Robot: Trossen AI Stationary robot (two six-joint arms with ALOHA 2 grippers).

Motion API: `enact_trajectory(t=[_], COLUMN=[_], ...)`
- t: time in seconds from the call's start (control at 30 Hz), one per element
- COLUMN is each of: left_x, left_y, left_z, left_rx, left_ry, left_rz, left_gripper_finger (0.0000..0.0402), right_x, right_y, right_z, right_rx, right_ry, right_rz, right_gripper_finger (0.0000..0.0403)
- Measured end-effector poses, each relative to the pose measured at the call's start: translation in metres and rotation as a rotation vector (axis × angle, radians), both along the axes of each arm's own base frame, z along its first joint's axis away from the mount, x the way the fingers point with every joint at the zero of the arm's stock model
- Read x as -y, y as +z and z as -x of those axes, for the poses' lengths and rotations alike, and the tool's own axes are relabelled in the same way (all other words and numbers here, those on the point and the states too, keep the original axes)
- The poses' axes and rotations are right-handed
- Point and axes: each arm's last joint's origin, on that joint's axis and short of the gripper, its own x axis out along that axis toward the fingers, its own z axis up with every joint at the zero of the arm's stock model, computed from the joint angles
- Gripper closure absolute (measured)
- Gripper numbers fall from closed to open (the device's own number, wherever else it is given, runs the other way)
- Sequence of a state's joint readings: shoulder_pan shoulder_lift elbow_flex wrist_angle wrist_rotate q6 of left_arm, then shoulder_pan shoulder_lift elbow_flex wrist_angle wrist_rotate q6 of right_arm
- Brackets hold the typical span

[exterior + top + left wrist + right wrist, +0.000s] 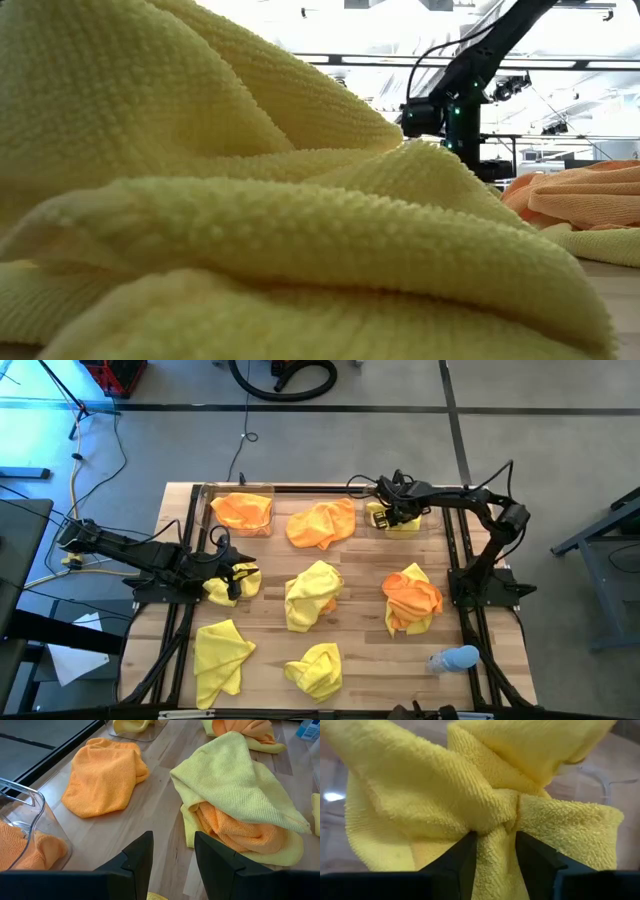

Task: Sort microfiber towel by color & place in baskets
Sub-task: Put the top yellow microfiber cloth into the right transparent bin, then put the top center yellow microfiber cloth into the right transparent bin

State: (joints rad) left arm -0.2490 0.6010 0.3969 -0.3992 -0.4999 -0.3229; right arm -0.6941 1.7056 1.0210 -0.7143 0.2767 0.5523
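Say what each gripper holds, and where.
Right gripper: fingers astride a bunched fold of a yellow towel; grip unclear. Left gripper: nothing.
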Motion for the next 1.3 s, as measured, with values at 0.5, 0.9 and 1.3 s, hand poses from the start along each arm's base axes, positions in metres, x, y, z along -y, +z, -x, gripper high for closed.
enact_trajectory(t=[0.5, 0.9, 1.3], left_x=[0.0, 0.0, 0.006], left_y=[0.0, 0.0, 0.0], left_z=[0.0, -0.007, -0.028], left_rx=[0.001, 0.04, 0.096], left_ry=[0.007, 0.065, 0.044], left_rz=[-0.006, -0.01, -0.027], left_gripper_finger=[0.0271, 0.0271, 0.0271], right_x=[-0.023, -0.089, -0.166], right_y=[0.081, 0.131, 0.137], right_z=[0.022, 0.03, 0.011], right_rx=[0.151, 0.288, 0.341], right_ry=[0.026, 0.25, 0.507], right_rz=[0.113, 0.181, 0.214], right_gripper_finger=[0.0245, 0.0245, 0.0245])
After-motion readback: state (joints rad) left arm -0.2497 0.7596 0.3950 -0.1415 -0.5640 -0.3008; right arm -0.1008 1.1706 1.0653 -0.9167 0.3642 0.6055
